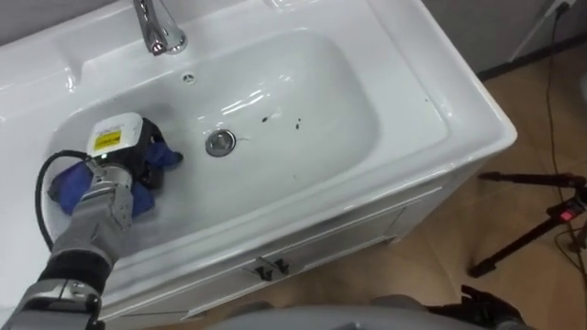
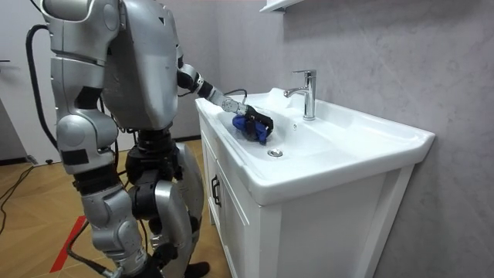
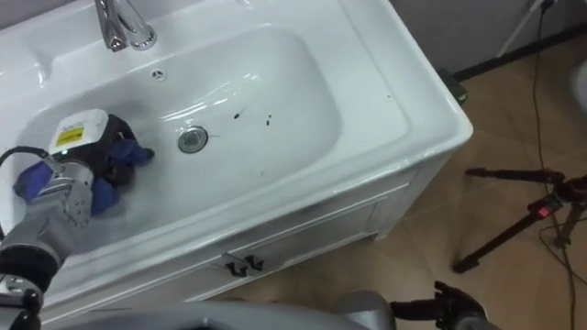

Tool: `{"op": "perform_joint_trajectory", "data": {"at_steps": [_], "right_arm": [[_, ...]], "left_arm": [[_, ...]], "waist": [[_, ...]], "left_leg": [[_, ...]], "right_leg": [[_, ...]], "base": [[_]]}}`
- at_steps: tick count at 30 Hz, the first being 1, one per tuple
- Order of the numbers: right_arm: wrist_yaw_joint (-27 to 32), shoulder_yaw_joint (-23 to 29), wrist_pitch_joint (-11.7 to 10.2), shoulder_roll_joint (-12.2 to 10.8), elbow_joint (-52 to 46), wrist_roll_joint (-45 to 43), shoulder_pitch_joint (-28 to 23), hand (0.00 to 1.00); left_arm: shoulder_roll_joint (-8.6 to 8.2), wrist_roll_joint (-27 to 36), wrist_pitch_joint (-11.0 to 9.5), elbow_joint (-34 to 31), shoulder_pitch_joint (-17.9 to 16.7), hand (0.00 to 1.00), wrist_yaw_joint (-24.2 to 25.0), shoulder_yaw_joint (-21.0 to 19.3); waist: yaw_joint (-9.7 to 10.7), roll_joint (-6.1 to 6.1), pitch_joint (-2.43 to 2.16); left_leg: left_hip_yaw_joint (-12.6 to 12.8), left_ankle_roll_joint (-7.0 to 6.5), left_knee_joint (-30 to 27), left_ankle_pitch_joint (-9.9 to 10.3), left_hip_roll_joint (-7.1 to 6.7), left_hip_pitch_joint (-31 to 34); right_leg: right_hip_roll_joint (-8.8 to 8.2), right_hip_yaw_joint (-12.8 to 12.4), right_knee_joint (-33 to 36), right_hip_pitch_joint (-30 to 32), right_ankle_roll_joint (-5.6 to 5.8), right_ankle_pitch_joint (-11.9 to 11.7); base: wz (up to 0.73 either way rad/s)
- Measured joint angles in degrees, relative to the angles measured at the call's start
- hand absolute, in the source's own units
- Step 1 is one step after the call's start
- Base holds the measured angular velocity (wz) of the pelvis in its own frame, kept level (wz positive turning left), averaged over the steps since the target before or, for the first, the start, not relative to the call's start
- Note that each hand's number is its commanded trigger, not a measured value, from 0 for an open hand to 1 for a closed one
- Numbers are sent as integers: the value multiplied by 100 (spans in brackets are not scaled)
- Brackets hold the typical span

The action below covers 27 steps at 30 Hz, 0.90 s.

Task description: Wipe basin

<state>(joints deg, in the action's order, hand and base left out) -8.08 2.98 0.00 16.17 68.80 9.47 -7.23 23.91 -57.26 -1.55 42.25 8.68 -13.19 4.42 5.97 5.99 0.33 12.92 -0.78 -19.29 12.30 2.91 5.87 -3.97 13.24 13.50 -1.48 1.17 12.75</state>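
At the far left of the basin (image 1: 367,119) bowl, the left hand (image 1: 124,145) reaches in over the near rim, its dark fingers curled down over a bunched blue cloth (image 1: 62,188) and holding it against the sloping left wall. The grip looks meant to keep the rag under the palm while it is dragged. Cloth and hand sit low in the bowl, close under the left rim, so there is little room to move further left. Just right of the fingers lies the drain (image 1: 220,142), with the faucet (image 1: 158,27) standing on the far ledge above it. Right of the drain are a few dark specks (image 1: 280,119), probably the dirt to be wiped. Beyond them the bowl runs wide and bare to its right wall, giving a long open sweep. On the floor past the sink's right edge stands a tripod (image 1: 532,229).
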Motion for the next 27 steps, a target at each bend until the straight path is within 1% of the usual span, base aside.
{"op": "perform_joint_trajectory", "data": {"at_steps": [1,3,4,6,8,10,11,13,16,19,24,26,27], "right_arm": [[23,78,0,8,3,-104,-37,0],[85,77,2,45,5,-244,-85,0],[113,74,3,68,11,-348,-86,0],[121,74,6,105,57,-449,-100,0],[121,75,10,142,59,-581,-153,0],[121,75,13,162,57,-602,-181,0],[125,76,26,178,58,-615,-198,0],[142,76,59,181,59,-688,-200,0],[167,76,105,181,58,-768,-218,0],[165,67,130,181,39,-765,-246,0],[155,67,129,182,22,-769,-261,0],[145,66,128,181,-1,-767,-283,0],[144,64,128,181,0,-768,-285,0]], "left_arm": [[38,-126,10,-88,-3,100,-25,-1],[83,-201,30,-221,-85,100,-81,-1],[119,-204,37,-307,-165,100,-131,-1],[162,-236,85,-454,-330,100,-165,-4],[225,-321,123,-659,-454,100,-173,-5],[242,-360,135,-773,-464,100,-175,-20],[242,-367,141,-819,-472,100,-187,-41],[242,-367,163,-863,-472,100,-191,-86],[242,-367,190,-873,-473,100,-194,-156],[242,-357,278,-1034,-501,100,-202,-190],[241,-358,279,-1076,-518,100,-228,-197],[241,-343,279,-1080,-625,100,-248,-198],[240,-341,278,-1080,-643,100,-248,-194]], "waist": [[-5,27,14],[-32,75,0],[-19,100,7],[-13,133,-23],[-20,138,-25],[-45,100,1],[-88,90,7],[-95,68,19],[-118,57,15],[-144,56,9],[-163,73,-26],[-142,68,-46],[-134,64,-44]], "left_leg": [[-50,0,5,0,-21,-35],[-53,-3,61,-1,-49,-94],[-52,-4,87,-2,-63,-147],[-46,-4,112,-3,-75,-173],[-43,-1,127,-9,-88,-193],[-42,2,146,-10,-105,-235],[-43,2,145,-10,-115,-241],[-46,2,141,-10,-124,-244],[-46,2,138,-10,-124,-239],[-46,2,138,-10,-122,-248],[-44,2,138,-10,-121,-271],[-45,2,141,-10,-120,-286],[-45,2,141,-10,-120,-295]], "right_leg": [[-9,39,-20,-54,7,4],[-23,40,-50,-103,20,14],[-29,40,-76,-157,28,20],[-40,38,-64,-167,35,25],[-61,39,-1,-147,31,55],[-86,41,56,-150,33,100],[-95,42,79,-149,38,123],[-106,43,106,-144,41,146],[-106,48,105,-144,42,148],[-107,54,105,-150,41,148],[-108,44,136,-156,41,148],[-108,44,141,-171,41,148],[-107,43,141,-179,41,148]], "base": [[10],[5],[0],[0],[0],[0],[0],[0],[0],[0],[0],[0],[0]]}}
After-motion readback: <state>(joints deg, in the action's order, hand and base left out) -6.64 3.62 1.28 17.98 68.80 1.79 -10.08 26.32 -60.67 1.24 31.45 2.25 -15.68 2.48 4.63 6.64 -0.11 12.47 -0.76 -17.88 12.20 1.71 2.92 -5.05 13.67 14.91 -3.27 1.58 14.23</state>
